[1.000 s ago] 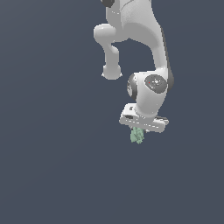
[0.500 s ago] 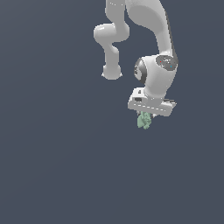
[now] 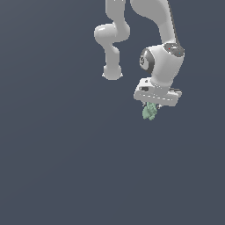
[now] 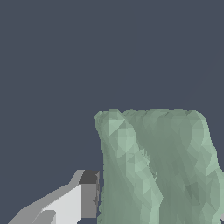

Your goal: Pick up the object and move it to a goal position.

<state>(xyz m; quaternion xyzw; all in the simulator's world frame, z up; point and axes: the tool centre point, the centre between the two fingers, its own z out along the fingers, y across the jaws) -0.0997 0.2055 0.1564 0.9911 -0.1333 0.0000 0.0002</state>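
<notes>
Hanging from the underside of the white claw (image 3: 151,105), the object (image 3: 150,111) is a pale green faceted lump that sticks out just below the claw's body in the exterior view. The claw is closed on it: in the wrist view one finger (image 4: 89,194) presses against the flank of the object (image 4: 157,166), and the other finger is probably hidden behind the lump's far side, though that picture does not show it.

As for progress, the pick looks done. The object is clamped in the claw with flat dark grey backdrop on every side of it, so I judge it to be lifted and in transit. What is left is the carry to the goal position and holding it there. No goal marker appears in either picture, so how much travel remains cannot be judged.

The exterior view gives part of the arm (image 3: 158,26) folded above the claw and shows how small the object is against the claw's width. It hides most of the fingers. The wrist view supplies them: the finger pad meets the green facets, and the lump's ridged, uneven surface shows, which suggests the hold sits on an irregular face and could shift if jolted.
</notes>
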